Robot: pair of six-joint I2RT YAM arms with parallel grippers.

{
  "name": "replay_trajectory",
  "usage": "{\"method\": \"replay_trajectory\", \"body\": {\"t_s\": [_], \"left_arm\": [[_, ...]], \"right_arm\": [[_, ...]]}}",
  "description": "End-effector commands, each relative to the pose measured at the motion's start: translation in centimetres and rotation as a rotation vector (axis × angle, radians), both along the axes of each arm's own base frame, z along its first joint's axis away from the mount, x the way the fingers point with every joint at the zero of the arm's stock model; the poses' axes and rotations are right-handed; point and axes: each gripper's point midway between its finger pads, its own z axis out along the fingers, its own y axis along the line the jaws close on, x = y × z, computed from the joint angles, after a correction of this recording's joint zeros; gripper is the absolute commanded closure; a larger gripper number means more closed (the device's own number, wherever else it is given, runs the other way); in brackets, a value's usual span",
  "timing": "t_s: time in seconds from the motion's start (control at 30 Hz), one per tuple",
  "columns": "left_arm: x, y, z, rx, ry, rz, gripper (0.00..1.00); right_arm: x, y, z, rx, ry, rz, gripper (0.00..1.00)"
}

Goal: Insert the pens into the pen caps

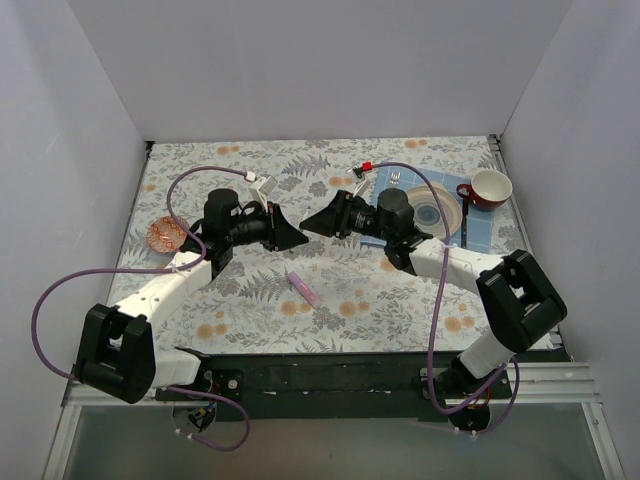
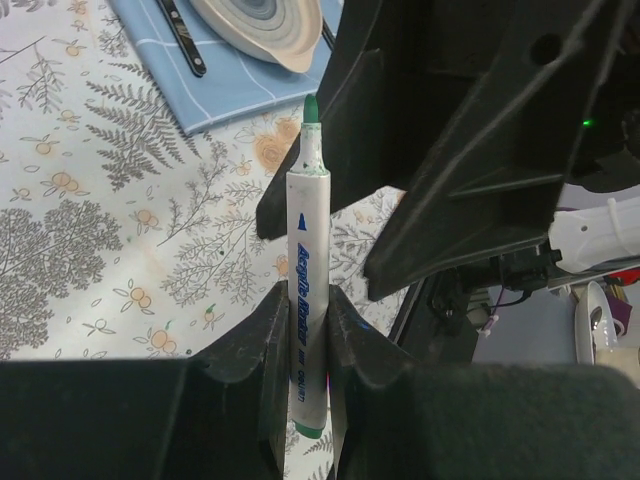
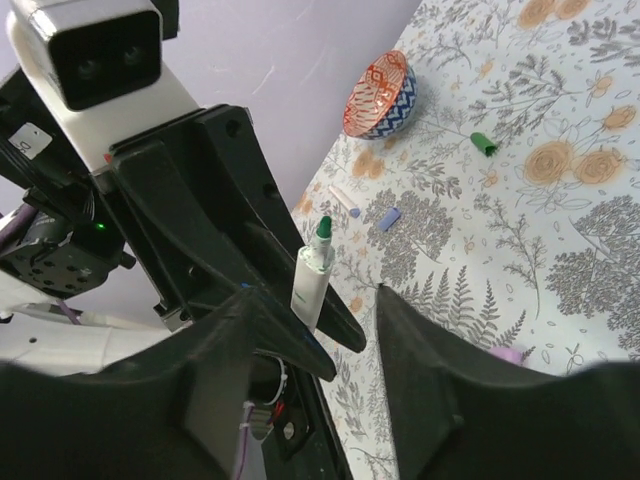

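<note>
My left gripper (image 2: pixel 307 295) is shut on a white pen (image 2: pixel 305 260) with a green tip, which points toward the right gripper. The same pen shows in the right wrist view (image 3: pixel 312 272). My right gripper (image 3: pixel 357 331) is open and empty, its jaws facing the pen's tip a short way off. In the top view the left gripper (image 1: pixel 293 236) and right gripper (image 1: pixel 313 222) nearly meet at mid-table. A pink-lilac pen (image 1: pixel 303 287) lies on the cloth in front of them. A green cap (image 3: pixel 483 143) and a lilac cap (image 3: pixel 389 219) lie on the table near the bowl.
A red and blue patterned bowl (image 1: pixel 165 235) stands at the left. A blue mat (image 1: pixel 470 232) at the right carries a plate (image 1: pixel 432 212), a fork and a dark spoon (image 2: pixel 182 40). A red cup (image 1: pixel 490 187) stands beside it. White walls enclose the table.
</note>
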Motion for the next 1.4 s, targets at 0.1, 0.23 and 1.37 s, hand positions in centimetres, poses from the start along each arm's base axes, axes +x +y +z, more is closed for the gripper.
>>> {"method": "replay_trajectory", "body": {"t_s": [0.1, 0.23, 1.37], "left_arm": [[-1.1, -1.2, 1.9, -0.059, -0.05, -0.073, 1.0], [-1.5, -1.3, 2.1, -0.064, -0.053, -0.086, 1.0], [-2.6, -0.8, 2.1, -0.045, -0.076, -0.104, 1.0]], "right_arm": [[-0.1, 1.3, 2.6, 0.085, -0.054, 0.047, 0.66], [0.0, 1.6, 2.7, 0.099, -0.055, 0.059, 0.86], [0.4, -1.2, 5.7, 0.098, -0.194, 0.02, 0.99]]}}
